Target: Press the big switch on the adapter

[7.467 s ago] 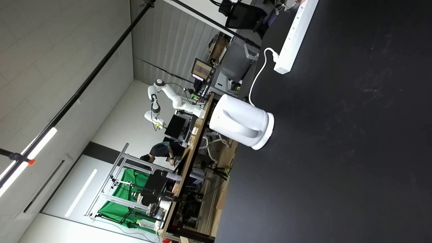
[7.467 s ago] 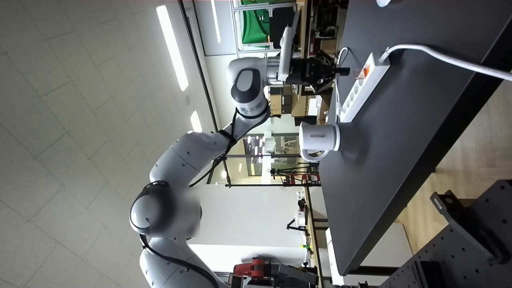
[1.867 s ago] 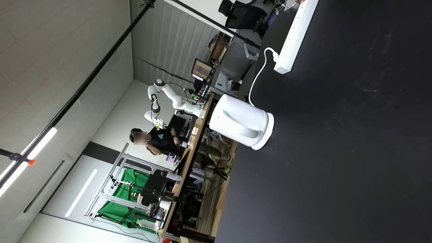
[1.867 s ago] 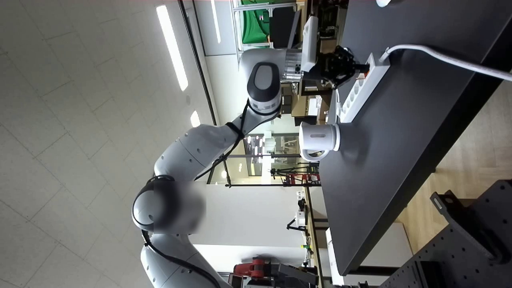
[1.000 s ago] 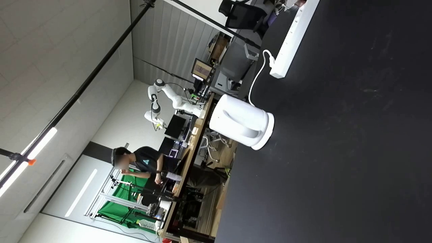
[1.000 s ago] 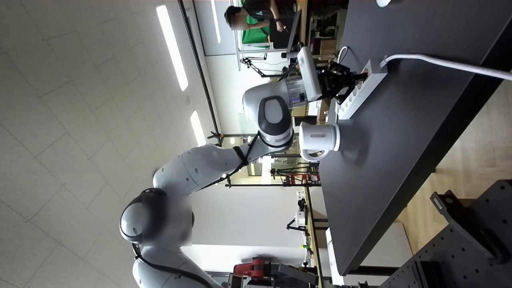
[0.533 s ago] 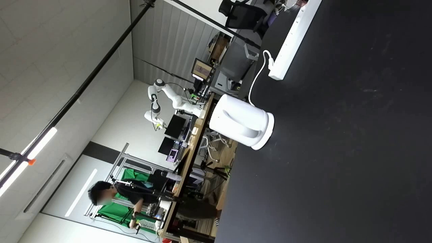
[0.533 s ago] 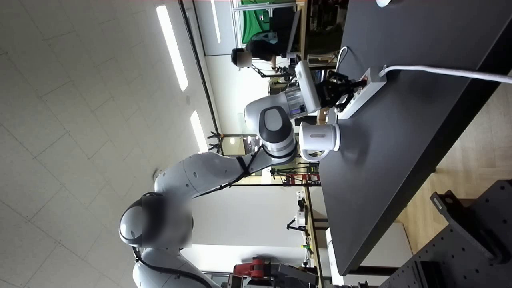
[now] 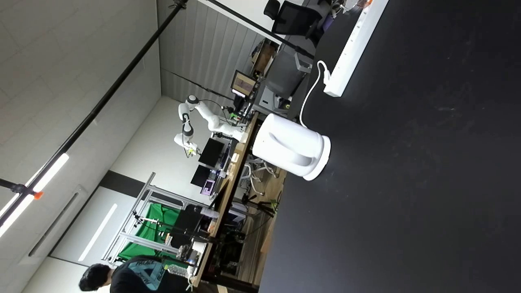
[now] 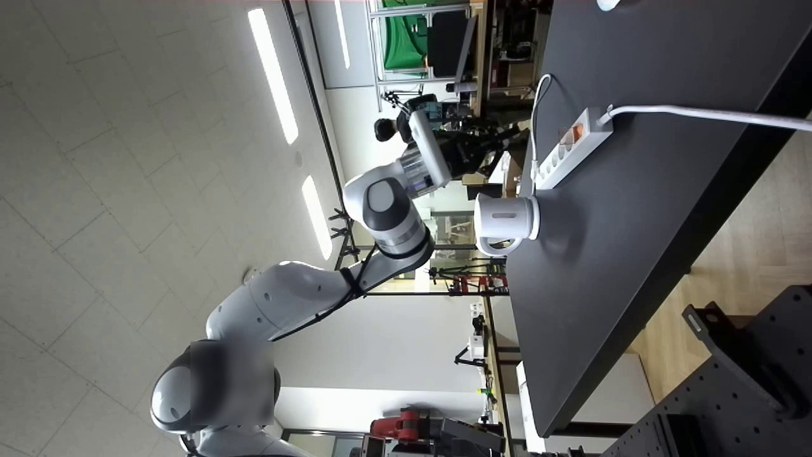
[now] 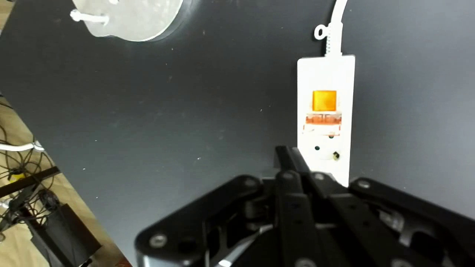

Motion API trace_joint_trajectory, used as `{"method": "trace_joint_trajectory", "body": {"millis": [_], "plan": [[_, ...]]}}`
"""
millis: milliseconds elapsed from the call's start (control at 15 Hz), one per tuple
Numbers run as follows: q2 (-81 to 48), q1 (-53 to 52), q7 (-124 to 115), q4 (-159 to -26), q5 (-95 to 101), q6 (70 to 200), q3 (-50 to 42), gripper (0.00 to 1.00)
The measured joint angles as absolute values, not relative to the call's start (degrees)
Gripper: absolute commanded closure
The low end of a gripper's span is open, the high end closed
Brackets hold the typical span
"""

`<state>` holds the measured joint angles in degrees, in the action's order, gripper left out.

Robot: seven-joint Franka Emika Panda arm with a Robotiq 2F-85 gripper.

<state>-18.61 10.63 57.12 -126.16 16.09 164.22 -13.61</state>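
In the wrist view the gripper [image 11: 291,150] is clenched, with its two dark fingers lying against each other. This view shows from above the big switch [image 11: 324,101], bright orange, set in the adapter [image 11: 321,141] close to the end where a white cable [image 11: 336,26] enters. Directly next to the switch is a small see-through reddish piece [image 11: 323,119]. The fingers hide the lower part of the adapter. On the left side, the edge of the counter [image 11: 156,111] runs diagonally, and beyond it is a wooden floor [image 11: 68,191].

In an exterior view the white arm [image 10: 304,289] holds the gripper in the air, apart from the adapter [image 10: 576,155]. Here the adapter is seen along its whole length: it lies between the thick near edge and the far edge of the counter, and its cable goes out over this near edge. The fingertips are dark against a dark background, so from there I cannot tell their state.

In an exterior view the adapter [image 9: 356,44] is cut off at the top, with only a little orange in sight, but the plug [image 9: 327,77] at its other end, with a thin cord [image 9: 311,90], is clearer. The white jug [image 9: 285,142] stands upright near the far edge of the counter in both exterior views.
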Motion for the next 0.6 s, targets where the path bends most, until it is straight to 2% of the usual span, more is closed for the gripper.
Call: {"method": "trace_joint_trajectory", "body": {"millis": [467,533,600], "plan": [[-11.0,10.4,56.2,-127.9,19.7,154.9,-12.9,0.19],[-10.6,10.4,56.2,-128.0,19.8,153.8,-12.7,0.38],[-10.1,10.4,56.2,-128.2,19.8,152.6,-12.5,0.32]]}}
